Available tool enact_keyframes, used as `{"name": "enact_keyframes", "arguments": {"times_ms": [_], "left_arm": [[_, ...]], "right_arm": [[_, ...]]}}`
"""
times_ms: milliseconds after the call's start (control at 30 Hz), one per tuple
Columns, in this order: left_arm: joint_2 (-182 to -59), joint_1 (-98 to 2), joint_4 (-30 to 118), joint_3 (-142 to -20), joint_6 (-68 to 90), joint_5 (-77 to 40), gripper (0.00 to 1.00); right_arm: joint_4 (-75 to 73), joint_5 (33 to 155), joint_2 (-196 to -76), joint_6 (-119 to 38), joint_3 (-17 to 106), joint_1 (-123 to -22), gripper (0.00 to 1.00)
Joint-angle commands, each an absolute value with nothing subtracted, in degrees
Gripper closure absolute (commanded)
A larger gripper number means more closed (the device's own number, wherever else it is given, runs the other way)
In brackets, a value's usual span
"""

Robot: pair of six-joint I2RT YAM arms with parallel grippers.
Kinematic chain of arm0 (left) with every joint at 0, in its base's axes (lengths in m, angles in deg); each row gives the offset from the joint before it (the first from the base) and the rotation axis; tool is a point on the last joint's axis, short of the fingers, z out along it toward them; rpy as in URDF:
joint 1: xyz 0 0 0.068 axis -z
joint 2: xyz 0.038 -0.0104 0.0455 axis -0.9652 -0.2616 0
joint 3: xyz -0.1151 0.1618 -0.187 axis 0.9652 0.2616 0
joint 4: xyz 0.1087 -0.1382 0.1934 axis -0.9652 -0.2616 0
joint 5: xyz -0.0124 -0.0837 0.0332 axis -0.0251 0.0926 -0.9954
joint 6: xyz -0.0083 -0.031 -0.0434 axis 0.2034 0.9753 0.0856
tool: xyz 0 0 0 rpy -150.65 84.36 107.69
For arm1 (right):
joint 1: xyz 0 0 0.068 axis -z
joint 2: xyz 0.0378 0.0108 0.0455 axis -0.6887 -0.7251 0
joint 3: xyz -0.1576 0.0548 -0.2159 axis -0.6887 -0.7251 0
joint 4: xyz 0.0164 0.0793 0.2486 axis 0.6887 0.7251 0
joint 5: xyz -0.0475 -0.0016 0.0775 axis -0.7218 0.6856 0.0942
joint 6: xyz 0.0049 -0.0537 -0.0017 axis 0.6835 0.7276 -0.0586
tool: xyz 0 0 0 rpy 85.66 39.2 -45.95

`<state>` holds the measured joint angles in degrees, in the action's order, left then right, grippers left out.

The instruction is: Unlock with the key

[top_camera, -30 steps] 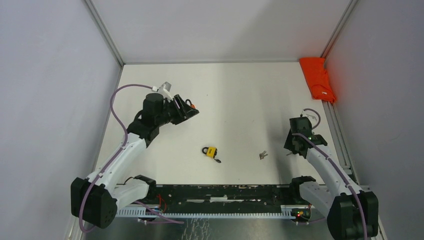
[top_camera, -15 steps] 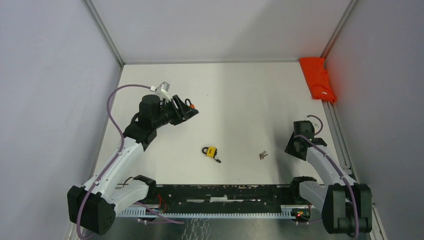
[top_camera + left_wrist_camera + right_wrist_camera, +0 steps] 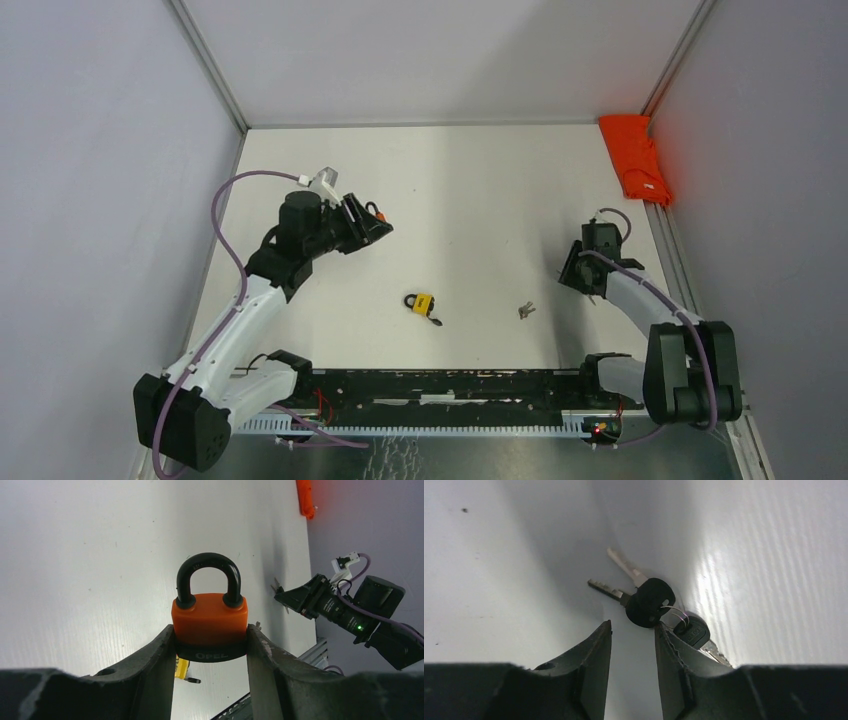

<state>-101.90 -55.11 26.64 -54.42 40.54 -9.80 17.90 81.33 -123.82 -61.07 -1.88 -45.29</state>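
My left gripper (image 3: pixel 210 630) is shut on an orange padlock (image 3: pixel 210 617) with a black shackle and holds it above the table, shackle pointing away. The top view shows this padlock (image 3: pixel 375 213) at the left arm's tip. My right gripper (image 3: pixel 633 625) stands open with nothing between its fingers. A bunch of black-headed keys (image 3: pixel 649 600) on a ring sits just past its right fingertip (image 3: pixel 661 632), touching that finger's outer side. I cannot tell whether the bunch rests on the table or hangs. The right gripper (image 3: pixel 580 272) is near the right edge.
A yellow padlock (image 3: pixel 422 302) with a key stuck in it lies mid-table near the front. A second small bunch of keys (image 3: pixel 525 310) lies to its right. A red cloth (image 3: pixel 636 158) lies in the far right corner. Grey walls enclose the table.
The right arm folded and its gripper moved farther from the front edge; its jaws narrowed. The left arm shifted slightly, still holding the orange padlock.
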Motion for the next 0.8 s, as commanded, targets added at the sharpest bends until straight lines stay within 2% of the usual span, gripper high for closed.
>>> {"name": "enact_keyframes", "arguments": {"times_ms": [0,333,600,767], "left_arm": [[-101.5,-55.3,26.4,-58.9,36.9,-12.7,0.98],[-101.9,-55.5,23.4,-61.2,37.2,-16.2,0.98],[-104.7,-55.5,22.6,-64.4,37.2,-18.1,0.98],[-107.6,-55.6,23.1,-66.4,37.2,-18.1,0.98]], "right_arm": [[15.9,85.7,-128.8,-59.9,0.7,-48.4,0.57],[13.2,86.5,-142.5,-57.8,12.0,-57.2,0.56],[15.5,90.1,-145.1,-52.6,22.5,-61.5,0.53],[15.8,91.0,-142.5,-48.8,26.4,-62.3,0.50]]}}
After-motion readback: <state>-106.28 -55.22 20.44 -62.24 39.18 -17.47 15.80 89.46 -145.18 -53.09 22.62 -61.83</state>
